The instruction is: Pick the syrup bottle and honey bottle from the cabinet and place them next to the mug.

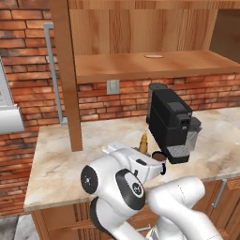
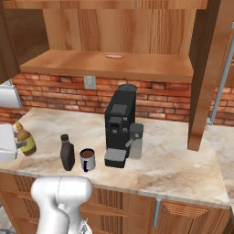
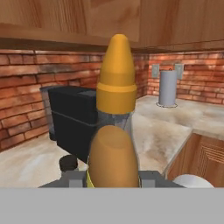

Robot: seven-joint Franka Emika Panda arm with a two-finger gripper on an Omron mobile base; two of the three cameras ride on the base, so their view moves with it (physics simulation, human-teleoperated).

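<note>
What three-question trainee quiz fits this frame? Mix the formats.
1. True or false: the tall dark brown syrup bottle with a black cap stands on the beige marble counter beside the small white mug with a blue handle.
2. The two-finger gripper is shut on: A) the mug; B) the small amber honey bottle with a pointed yellow nozzle; C) nothing.
3. In the right base view, what stands just right of the mug?
Key: 1 true; 2 B; 3 the black coffee machine.
</note>
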